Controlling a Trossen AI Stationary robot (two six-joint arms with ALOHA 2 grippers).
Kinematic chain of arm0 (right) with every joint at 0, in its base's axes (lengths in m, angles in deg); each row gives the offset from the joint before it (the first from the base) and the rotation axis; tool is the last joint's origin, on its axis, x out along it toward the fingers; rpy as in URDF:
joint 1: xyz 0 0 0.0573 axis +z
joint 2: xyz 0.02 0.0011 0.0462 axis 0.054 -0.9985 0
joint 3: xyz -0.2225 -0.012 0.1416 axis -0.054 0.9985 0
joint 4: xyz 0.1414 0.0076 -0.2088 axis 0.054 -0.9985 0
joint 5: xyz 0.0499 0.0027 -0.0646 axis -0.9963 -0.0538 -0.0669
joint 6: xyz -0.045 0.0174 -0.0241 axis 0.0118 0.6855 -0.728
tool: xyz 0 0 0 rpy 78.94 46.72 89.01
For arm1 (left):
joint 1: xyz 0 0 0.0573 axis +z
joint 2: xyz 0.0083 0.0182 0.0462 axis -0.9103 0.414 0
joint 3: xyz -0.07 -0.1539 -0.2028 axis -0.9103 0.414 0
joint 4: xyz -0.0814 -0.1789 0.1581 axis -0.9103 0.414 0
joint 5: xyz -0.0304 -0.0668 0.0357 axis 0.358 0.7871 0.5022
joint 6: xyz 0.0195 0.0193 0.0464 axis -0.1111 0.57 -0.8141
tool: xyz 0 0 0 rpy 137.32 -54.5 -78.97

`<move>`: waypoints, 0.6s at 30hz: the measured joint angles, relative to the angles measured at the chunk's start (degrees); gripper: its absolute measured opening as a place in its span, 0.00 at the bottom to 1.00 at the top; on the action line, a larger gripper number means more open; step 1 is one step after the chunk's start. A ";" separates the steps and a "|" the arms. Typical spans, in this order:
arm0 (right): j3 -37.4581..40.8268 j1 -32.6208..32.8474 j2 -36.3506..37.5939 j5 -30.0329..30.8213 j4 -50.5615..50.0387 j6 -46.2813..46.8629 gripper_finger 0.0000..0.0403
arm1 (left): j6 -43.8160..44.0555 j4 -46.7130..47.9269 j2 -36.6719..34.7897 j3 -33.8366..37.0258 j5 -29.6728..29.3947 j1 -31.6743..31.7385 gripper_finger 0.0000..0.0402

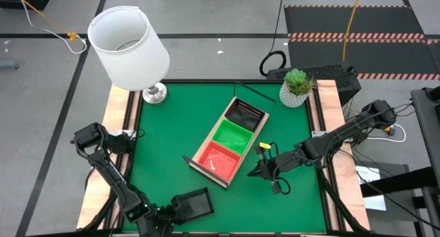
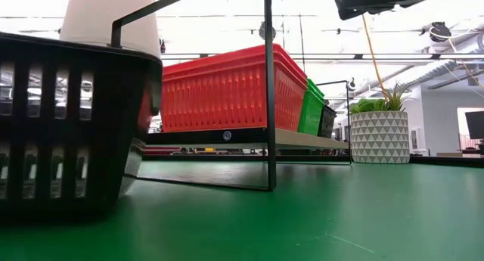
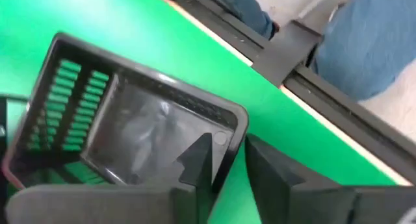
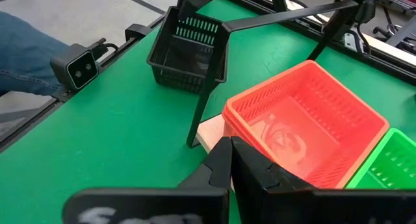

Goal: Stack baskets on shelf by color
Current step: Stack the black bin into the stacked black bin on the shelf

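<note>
While the left gripper [image 3: 227, 162] straddles one wall of a black basket [image 1: 191, 204] at the lower edge of the high view, the shelf [image 1: 229, 142] sits mid-table.

Its fingers [image 3: 198, 160] stand one inside and one outside that wall, part-spread, and whether they press it yet cannot be told. On the shelf a red basket [image 1: 220, 160], a green basket [image 1: 232, 136] and another black basket [image 1: 245, 115] run in a row toward the upper right. At the right of centre, the right gripper [image 1: 261, 170] waits just beside the red basket with fingers pressed together on nothing. This loose basket looks light, thin and slotted, probably springy and a bit slick, so a pinch low on the wall near a corner should hold best.
</note>
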 joint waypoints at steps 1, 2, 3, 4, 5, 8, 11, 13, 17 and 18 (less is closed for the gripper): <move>0.00 0.00 0.00 0.00 0.02 -0.02 0.00 | -1.80 -0.01 0.00 0.00 0.00 -0.01 0.20; 0.00 0.00 0.00 0.00 0.10 0.00 0.00 | -3.64 -0.07 0.00 0.00 -0.01 -0.02 0.16; 0.00 0.00 0.00 0.00 0.41 0.02 0.00 | -5.38 -0.23 -0.06 0.00 -0.01 0.01 0.12; 0.00 0.00 0.00 0.00 0.88 0.21 0.00 | -7.11 -0.28 -0.30 0.00 -0.04 0.12 0.07; 0.00 0.00 0.00 0.00 1.42 0.55 0.00 | -8.01 -0.26 -0.68 0.00 -0.04 0.30 0.04; 0.00 -0.05 0.00 0.05 3.18 1.40 0.00 | -10.89 -0.62 -2.29 0.00 -0.01 1.15 0.04; 0.00 -0.11 0.00 0.23 6.78 1.52 0.00 | -17.61 -1.68 -5.10 0.00 -0.11 1.47 0.05; -0.16 0.01 -0.29 0.17 9.83 1.08 0.00 | -21.79 -2.80 -7.74 0.00 -0.01 1.74 0.03; -5.09 2.01 -3.47 1.30 9.90 -2.21 0.00 | -29.34 -4.82 -12.71 -0.02 3.60 3.32 0.03; -7.25 2.41 -4.87 1.51 9.01 -3.18 0.00 | -31.76 -5.22 -13.59 -0.02 4.52 3.69 0.04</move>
